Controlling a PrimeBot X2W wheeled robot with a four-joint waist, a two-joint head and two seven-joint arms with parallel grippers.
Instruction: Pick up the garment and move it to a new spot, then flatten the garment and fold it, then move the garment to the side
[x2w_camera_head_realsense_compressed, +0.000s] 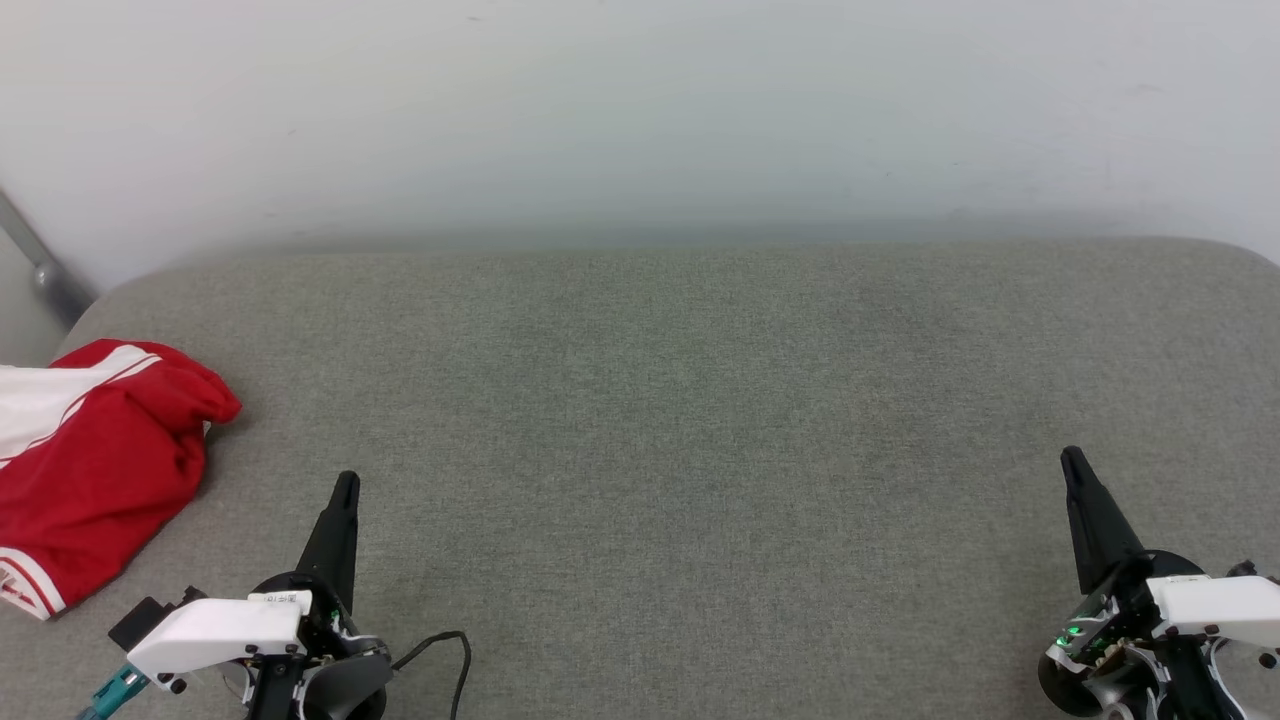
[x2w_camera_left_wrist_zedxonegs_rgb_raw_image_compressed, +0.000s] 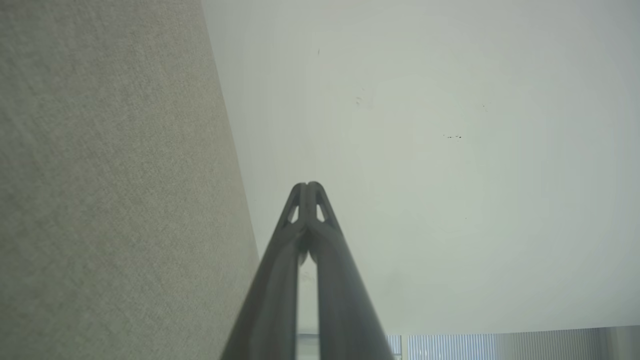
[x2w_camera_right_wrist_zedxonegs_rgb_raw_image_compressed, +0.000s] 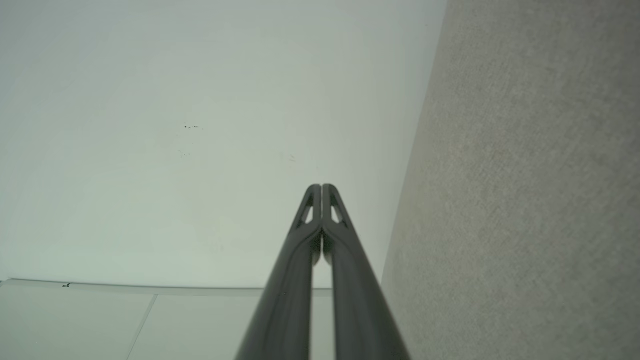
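at the far left edge of the head view a red shirt (x2w_camera_head_realsense_compressed: 100, 470) lies crumpled on the grey cloth-covered worktop (x2w_camera_head_realsense_compressed: 640, 420), partly cut off by the edge of the view. a white sleeve with thin red stripes shows along its far side, and a strip of red-and-white trim shows at its near corner. beyond it, by the worktop's far left corner, a grey metal pole (x2w_camera_head_realsense_compressed: 40, 262) slants up in front of the pale wall (x2w_camera_head_realsense_compressed: 640, 100).

just right of the shirt and nearer, the left hand (x2w_camera_head_realsense_compressed: 345, 488) sits low over the worktop, apart from the cloth. it points toward the far wall. in the left wrist view its two dark fingers (x2w_camera_left_wrist_zedxonegs_rgb_raw_image_compressed: 272, 300) meet at the tips, pressed narrow with nothing between them, the grey cloth on one side and the wall ahead. a black cable (x2w_camera_head_realsense_compressed: 455, 655) loops out to the right of its wrist.

at the near right, well apart from the shirt, the right hand (x2w_camera_head_realsense_compressed: 1072, 465) also points at the far wall. the right wrist view shows its fingers (x2w_camera_right_wrist_zedxonegs_rgb_raw_image_compressed: 285, 300) drawn together tip to tip, gripping nothing. a small green light (x2w_camera_head_realsense_compressed: 1070, 632) glows at its wrist.
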